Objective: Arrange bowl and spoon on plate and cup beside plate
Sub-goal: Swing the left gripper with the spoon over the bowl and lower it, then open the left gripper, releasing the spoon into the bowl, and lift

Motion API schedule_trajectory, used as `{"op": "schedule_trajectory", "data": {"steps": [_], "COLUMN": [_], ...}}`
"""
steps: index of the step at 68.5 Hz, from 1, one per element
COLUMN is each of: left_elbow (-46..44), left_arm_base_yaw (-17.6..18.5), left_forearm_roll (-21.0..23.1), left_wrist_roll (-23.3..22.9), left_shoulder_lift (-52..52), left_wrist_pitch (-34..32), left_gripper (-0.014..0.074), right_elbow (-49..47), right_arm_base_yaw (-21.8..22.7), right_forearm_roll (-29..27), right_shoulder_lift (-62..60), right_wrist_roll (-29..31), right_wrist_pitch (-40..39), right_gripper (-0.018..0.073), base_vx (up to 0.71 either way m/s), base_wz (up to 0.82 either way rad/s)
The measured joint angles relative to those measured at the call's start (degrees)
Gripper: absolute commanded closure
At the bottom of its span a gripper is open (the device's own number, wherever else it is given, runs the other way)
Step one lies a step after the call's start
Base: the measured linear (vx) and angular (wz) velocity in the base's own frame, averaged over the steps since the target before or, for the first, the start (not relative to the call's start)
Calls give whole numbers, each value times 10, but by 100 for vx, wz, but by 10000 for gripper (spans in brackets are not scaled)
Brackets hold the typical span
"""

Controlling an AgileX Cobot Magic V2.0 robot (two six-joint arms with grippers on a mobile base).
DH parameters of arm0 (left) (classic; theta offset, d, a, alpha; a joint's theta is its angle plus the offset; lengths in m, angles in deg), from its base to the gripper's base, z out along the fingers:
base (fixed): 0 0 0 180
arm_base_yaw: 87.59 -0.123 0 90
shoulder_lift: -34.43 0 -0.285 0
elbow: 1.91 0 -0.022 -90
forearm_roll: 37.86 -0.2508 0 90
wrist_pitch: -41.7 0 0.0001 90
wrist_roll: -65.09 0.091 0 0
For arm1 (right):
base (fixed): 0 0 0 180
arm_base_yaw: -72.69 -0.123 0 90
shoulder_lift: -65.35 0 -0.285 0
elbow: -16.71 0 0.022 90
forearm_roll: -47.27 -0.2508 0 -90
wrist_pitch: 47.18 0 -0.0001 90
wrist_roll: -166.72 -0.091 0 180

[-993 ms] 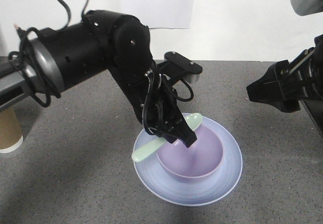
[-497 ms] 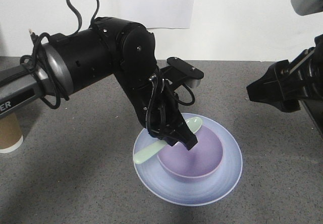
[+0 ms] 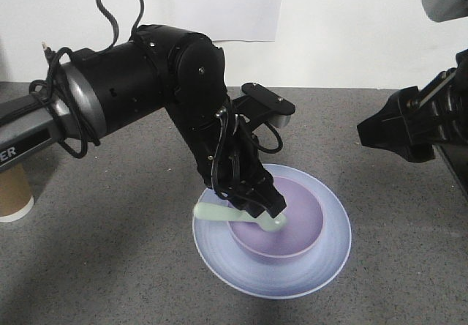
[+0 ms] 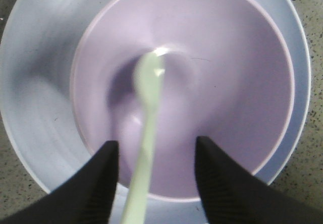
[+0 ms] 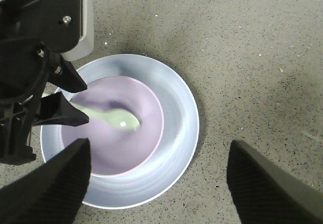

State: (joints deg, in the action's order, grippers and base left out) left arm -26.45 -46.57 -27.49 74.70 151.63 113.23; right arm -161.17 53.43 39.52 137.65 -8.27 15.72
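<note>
Two risks stand out, and the nearer one sits on the plate, which lies closest to the front camera on the grey tabletop. The bowl rests in its middle. The spoon lies with its scoop end down inside the bowl and its handle propped over the left rim, jutting out above the plate.

The left hand hovers right over it with its fingers spread apart. In the wrist view, where the spoon is blurred, the handle runs between them and neither seems to touch it. If the hand lifts off at a slant, a finger could catch that overhanging handle and flip the spoon out, or drag the light bowl off centre.

Farther off, at the left edge of the front view, stands the cup, well apart from the plate and partly cut off by the frame, so that step looks not yet done. The left arm reaches above that side, and a low sweep could knock the tall paper cup over, while too hard a squeeze would likely buckle it.

The right hand hangs high at the right, fingers wide apart and holding nothing.
</note>
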Motion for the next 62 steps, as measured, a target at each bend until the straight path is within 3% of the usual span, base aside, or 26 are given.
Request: {"op": "schedule_trajectory", "data": {"steps": [9,32,35,36,41,49,62], "left_elbow": [0,0,0,0,0,0,0], "left_arm_base_yaw": [0,0,0,0,-3,-27,-118], "left_forearm_roll": [0,-12,-24,-63,-93,-129,-155], "left_wrist_roll": [0,0,-3,-19,-40,-77,-104], "left_shoulder_lift": [0,-8,-14,-40,-61,-94,-151], "left_wrist_pitch": [0,0,0,0,0,0,1], "left_gripper": [107,108,108,108,108,108,108], "right_elbow": [0,0,0,0,0,0,0], "right_arm_base_yaw": [0,0,0,0,0,0,0], "right_forearm_roll": [0,0,0,0,0,0,0], "right_shoulder_lift": [0,0,0,0,0,0,0], "right_wrist_roll": [0,0,0,0,0,0,0], "right_wrist_pitch": [0,0,0,0,0,0,0], "right_gripper": [11,11,11,11,11,11,11], "base_vx": [0,0,0,0,0,0,0], "base_wz": [0,0,0,0,0,0,0]}}
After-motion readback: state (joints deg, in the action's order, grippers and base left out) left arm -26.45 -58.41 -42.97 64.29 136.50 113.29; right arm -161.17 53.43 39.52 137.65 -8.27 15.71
